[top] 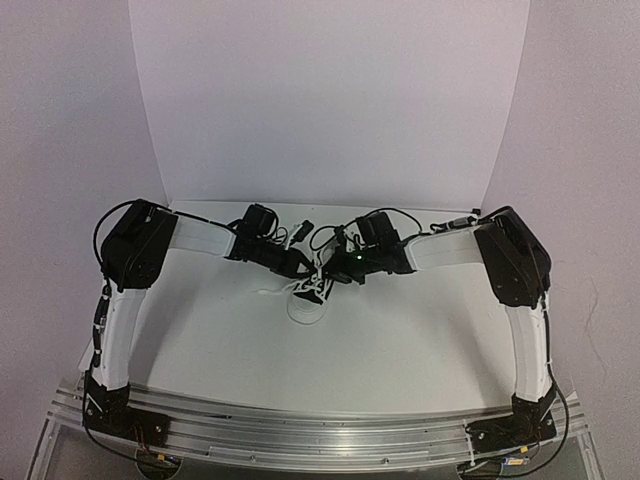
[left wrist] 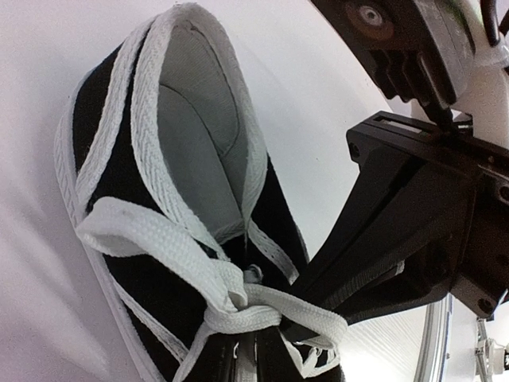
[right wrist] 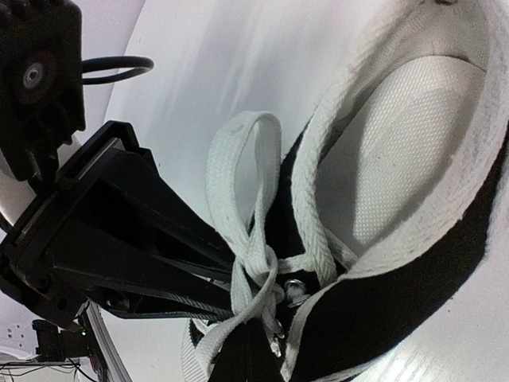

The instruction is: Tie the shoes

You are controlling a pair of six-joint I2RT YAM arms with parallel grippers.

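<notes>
As the left gripper (right wrist: 228,276) opened and the right gripper (left wrist: 296,320) clamped lace (left wrist: 183,267) at the sneaker's (left wrist: 99,135) knot (right wrist: 258,267), a pull could have undone the loop (right wrist: 223,175).

No text, label, brand, number or sign can be read in any view, not on the sneaker (left wrist: 151,274), its laces (left wrist: 159,239) or anything else.
</notes>
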